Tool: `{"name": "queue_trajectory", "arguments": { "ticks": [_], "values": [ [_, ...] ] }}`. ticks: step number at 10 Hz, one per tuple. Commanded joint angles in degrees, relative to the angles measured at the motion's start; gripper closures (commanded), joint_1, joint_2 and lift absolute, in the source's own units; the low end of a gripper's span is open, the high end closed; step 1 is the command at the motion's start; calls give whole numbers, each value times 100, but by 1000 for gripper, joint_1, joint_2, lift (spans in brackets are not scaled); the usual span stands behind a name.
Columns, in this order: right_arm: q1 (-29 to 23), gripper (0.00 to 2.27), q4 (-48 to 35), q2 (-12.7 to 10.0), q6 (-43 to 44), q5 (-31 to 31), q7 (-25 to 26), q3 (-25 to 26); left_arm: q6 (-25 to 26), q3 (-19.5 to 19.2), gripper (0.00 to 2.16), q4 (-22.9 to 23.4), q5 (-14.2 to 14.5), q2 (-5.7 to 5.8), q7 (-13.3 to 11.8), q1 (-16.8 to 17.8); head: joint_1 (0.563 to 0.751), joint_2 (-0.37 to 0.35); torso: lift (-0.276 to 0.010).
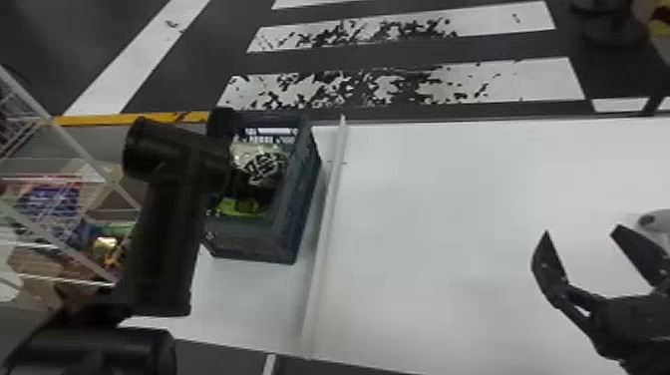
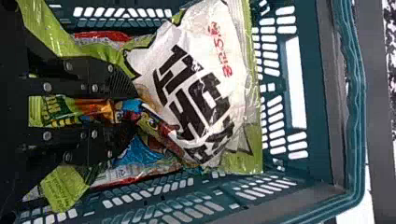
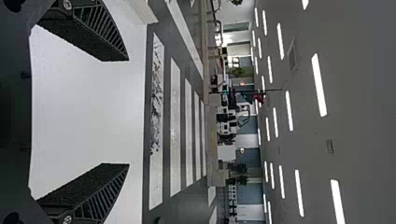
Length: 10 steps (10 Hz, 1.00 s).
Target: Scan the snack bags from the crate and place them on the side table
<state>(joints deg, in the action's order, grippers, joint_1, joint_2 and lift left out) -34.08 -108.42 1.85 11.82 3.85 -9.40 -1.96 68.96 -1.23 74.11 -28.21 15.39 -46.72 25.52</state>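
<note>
In the head view, my left gripper (image 1: 247, 185) is down inside the dark crate (image 1: 299, 199), partly hidden by its arm. A white bag with black lettering (image 1: 266, 160) lies beside it, with green packaging (image 1: 234, 207) nearer the front. The left wrist view has my left gripper (image 2: 133, 110) partly open, its tips by the edge of the white bag (image 2: 201, 79); a colourful bag (image 2: 95, 110) shows between the fingers, its contact with them unclear. Over the right part of the white table my right gripper (image 1: 582, 230) stands open; the right wrist view finds this gripper (image 3: 128, 112) holding nothing.
A raised white edge strip (image 1: 326, 214) runs along the crate's right side, beside the broad white tabletop (image 1: 448, 224). Left of my left arm stands a white wire rack (image 1: 75, 142) with packaged goods. A grey-and-white object (image 1: 655, 219) sits near my right gripper.
</note>
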Motion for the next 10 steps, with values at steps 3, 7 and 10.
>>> {"name": "queue_trajectory", "arguments": {
  "ticks": [3, 7, 10],
  "values": [
    [-2, 66, -21, 0, -70, 19, 0, -6, 201, -633, 2138, 631, 466, -1, -31, -161, 695, 238, -94],
    [33, 66, -30, 0, -176, 19, 0, -6, 746, -1090, 2138, 1193, 1037, 34, -206, -205, 695, 238, -94],
    [51, 70, -30, -9, -211, 19, 0, -6, 957, -1486, 2138, 1422, 1397, 34, -382, -232, 695, 231, -94]
  ]
}}
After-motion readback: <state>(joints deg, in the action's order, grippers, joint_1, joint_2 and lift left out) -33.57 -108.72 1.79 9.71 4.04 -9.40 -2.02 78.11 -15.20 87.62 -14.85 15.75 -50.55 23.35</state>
